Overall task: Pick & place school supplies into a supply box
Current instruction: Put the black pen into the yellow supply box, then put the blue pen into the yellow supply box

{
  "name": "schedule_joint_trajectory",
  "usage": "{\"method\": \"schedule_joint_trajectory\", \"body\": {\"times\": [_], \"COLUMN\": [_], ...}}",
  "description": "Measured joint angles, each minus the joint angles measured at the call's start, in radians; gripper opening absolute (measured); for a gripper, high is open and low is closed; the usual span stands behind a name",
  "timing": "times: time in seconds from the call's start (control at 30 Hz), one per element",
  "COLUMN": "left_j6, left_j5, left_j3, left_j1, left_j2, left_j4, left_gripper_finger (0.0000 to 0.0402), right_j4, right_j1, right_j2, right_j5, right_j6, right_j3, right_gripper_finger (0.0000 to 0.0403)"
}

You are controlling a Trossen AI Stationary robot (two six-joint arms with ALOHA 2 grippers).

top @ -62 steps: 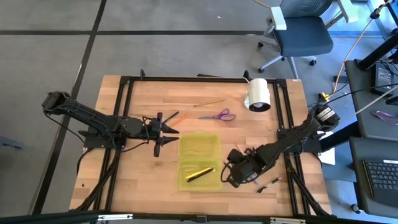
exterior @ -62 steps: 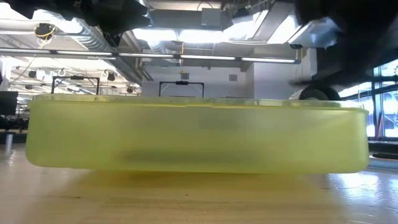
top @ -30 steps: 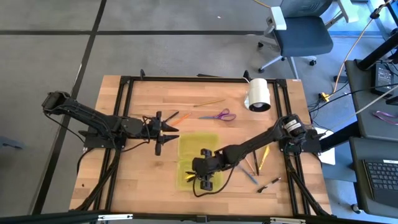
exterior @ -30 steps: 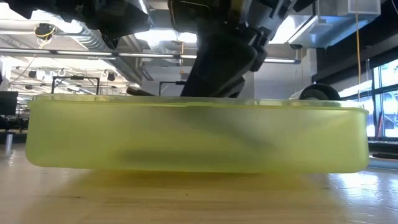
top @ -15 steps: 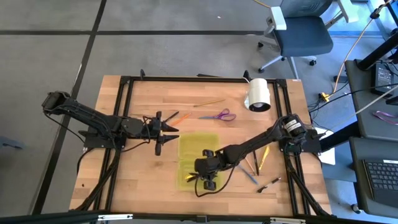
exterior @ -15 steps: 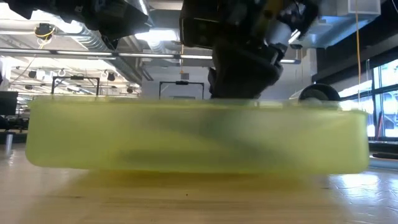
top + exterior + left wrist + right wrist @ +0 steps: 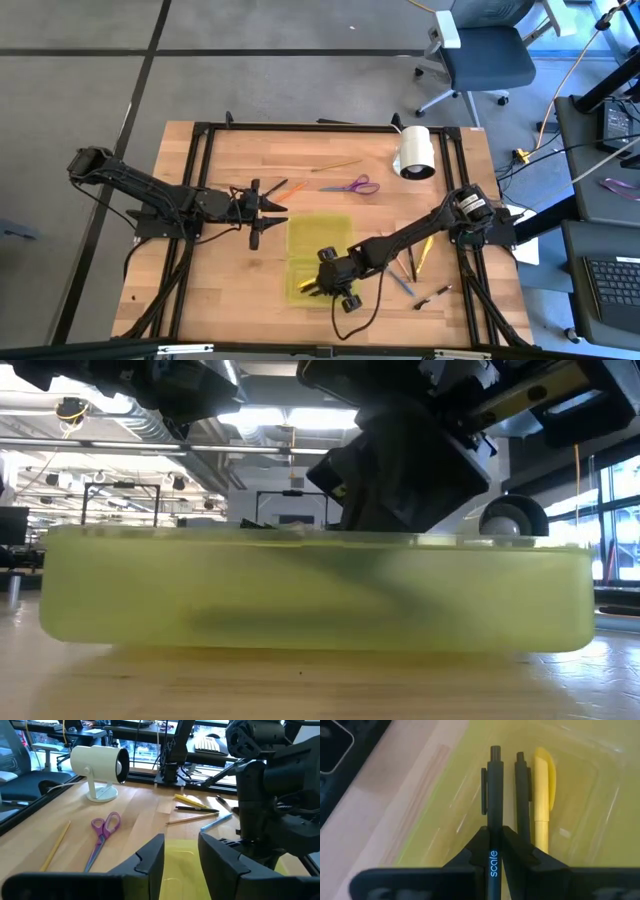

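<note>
Black pen (image 7: 494,815) is kept pinched in the right gripper (image 7: 493,851) over the supply box (image 7: 322,235), probably so it gets laid beside the yellow pen (image 7: 542,805), while the left gripper (image 7: 268,212) is parked slightly open nearby.

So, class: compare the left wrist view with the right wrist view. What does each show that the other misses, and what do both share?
Only the left wrist view: purple scissors, the white lamp, loose pencils on the table, and the left hand holding nothing. Only the right wrist view: the right hand shut on a black pen, beside a yellow pen. Both: the supply box.
</note>
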Motion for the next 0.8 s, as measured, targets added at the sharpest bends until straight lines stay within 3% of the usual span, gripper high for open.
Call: {"method": "schedule_joint_trajectory", "body": {"times": [0.13,0.37,0.53,0.6,0.8], "left_j6": [0.000,0.002,0.002,0.002,0.002], "left_j5": [0.000,-0.001,-0.001,-0.001,-0.002], "left_j3": [0.000,0.000,0.000,0.000,0.000], "left_j1": [0.000,0.000,0.000,0.000,0.000], "left_j2": [0.000,0.000,0.000,0.000,0.000], "left_j4": [0.000,0.000,0.000,0.000,-0.014], "left_gripper_finger": [0.0114,0.0114,0.0112,0.0113,0.0115], "right_j4": [0.022,0.023,0.022,-0.012,-0.280], "right_j1": [0.000,0.007,0.013,0.013,0.012], "right_j2": [0.000,0.000,0.000,-0.006,-0.084], "right_j5": [0.002,0.001,0.001,0.001,-0.025], "right_j6": [0.039,-0.141,-0.154,-0.075,0.361], "right_j3": [0.000,0.000,0.000,0.012,0.082], "right_gripper_finger": [0.0044,0.0080,0.0101,0.0103,0.0105]}}
